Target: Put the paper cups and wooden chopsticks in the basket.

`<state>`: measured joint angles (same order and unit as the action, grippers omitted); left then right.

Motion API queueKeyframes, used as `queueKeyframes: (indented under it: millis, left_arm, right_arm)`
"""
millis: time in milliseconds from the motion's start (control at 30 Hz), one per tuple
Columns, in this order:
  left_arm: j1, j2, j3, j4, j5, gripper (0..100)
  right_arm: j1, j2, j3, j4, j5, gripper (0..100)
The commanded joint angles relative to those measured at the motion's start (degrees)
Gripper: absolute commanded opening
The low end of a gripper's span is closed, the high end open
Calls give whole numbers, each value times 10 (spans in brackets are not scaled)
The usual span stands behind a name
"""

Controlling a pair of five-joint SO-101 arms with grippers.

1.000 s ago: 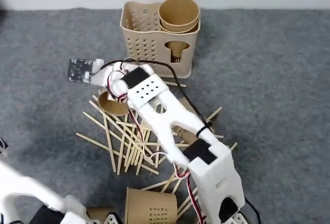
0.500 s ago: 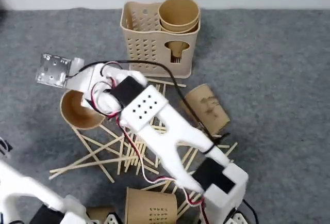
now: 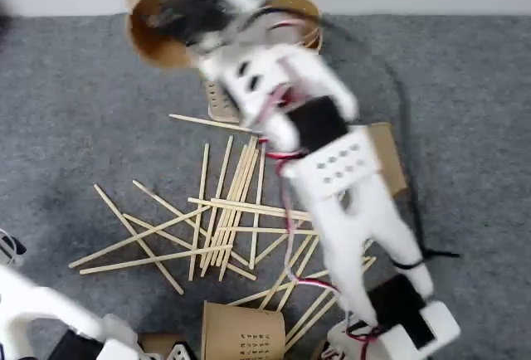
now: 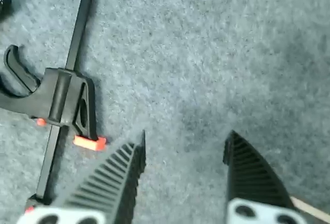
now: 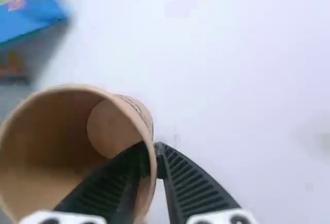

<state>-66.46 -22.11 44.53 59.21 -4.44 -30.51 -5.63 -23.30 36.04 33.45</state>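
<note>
The paper cup [image 3: 158,20] hangs near the basket [image 3: 218,103] at the counter's far edge, clamped by its rim in the right claw [image 5: 153,149]; the left claw [image 4: 185,139] is apart. I judge much remains: the chopsticks [image 3: 224,211] and other cups [image 3: 242,333] lie loose.

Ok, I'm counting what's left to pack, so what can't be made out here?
Basket: high view, mostly behind the right arm; contents uncountable.
Held paper cup: high view, motion-blurred.
Cup on its side: high view, partly covered by the arm.
Near cup: high view, cut by the lower edge.
</note>
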Motion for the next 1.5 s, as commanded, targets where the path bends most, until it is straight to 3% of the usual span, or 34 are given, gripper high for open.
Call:
queueKeyframes:
  millis: [0, 133, 300, 533, 800, 933, 1367, 1467]
  left_arm:
    - [1, -27, -2, -7, 6, 237]
    - [-1, -27, -2, -7, 6, 237]
    - [2, -27, 10, -8, 6, 237]
    - [-1, -27, 35, -8, 4, 237]
    - [-2, -27, 36, -7, 4, 237]
    - [-3, -27, 36, -7, 4, 237]
    - [-2, -27, 52, -8, 4, 237]
    - [-3, -27, 64, -8, 3, 237]
  right_arm:
    - [75, -63, -6, -24, -5, 7]
    - [149, -102, -4, -17, -7, 7]
    - [189, -129, -3, 88, -26, 8]
    - [188, -125, -2, 204, -200, 8]
    - [190, -65, -5, 134, -386, 8]
    - [190, -44, -5, 112, -440, 8]
    - [192, -28, -3, 198, -452, 8]
    - [192, -27, -3, 240, -418, 8]
